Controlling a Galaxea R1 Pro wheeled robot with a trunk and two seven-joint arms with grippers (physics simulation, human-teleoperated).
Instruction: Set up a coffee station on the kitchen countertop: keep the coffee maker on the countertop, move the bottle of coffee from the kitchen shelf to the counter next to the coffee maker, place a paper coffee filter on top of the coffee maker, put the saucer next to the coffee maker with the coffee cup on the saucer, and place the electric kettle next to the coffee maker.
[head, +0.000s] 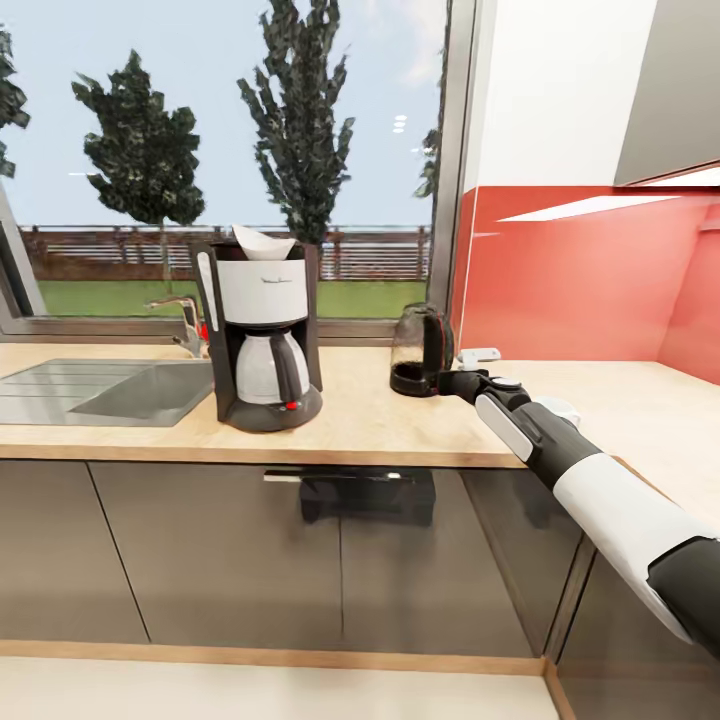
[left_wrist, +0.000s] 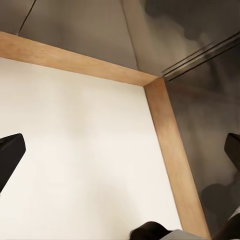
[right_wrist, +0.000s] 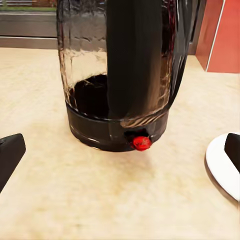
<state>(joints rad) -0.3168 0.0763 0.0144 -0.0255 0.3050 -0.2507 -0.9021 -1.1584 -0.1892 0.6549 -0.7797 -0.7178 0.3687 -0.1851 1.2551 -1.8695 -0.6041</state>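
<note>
The tall dark grey coffee maker (head: 262, 335) stands on the light wood-grain table (head: 370, 425), a white paper filter (head: 262, 243) on top. The rounded dark glass electric kettle (head: 420, 350) sits to its right; the right tool (head: 452, 381), released, reaches toward its handle. Left tool (left_wrist: 120, 160) likewise released. Bottle, cup placement apparently remain. Red backsplash (head: 580, 275) behind.
</note>
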